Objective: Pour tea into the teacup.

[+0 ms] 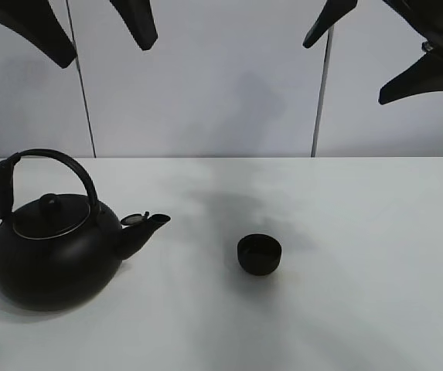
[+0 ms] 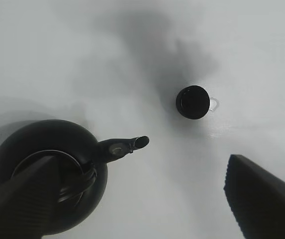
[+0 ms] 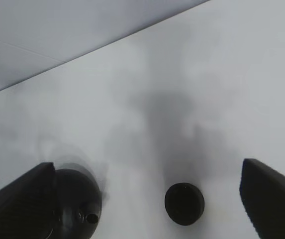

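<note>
My left gripper (image 1: 73,37) hangs high with its fingers spread wide and nothing between them; my right gripper (image 1: 383,54) is likewise raised, spread and empty. Neither touches anything.

Well below my left fingers sits the big round black metal kettle (image 1: 55,255) with its arched handle (image 1: 47,174) standing upright over the lid. Through my left wrist camera the kettle lies partly behind one finger (image 2: 20,199), so I judge that hand is the nearer one for the lift. The kettle's long axis runs from its body out along the spout (image 1: 148,228), and the spout points toward my right side, straight at the small round matte black teacup (image 1: 260,255).

The teacup stands upright on the white table (image 1: 360,309), apart from the spout tip, roughly between my two hands and far below both. I judge nothing of the pour has begun: I must first come down over the handle, whose arch runs along the spout line.
</note>
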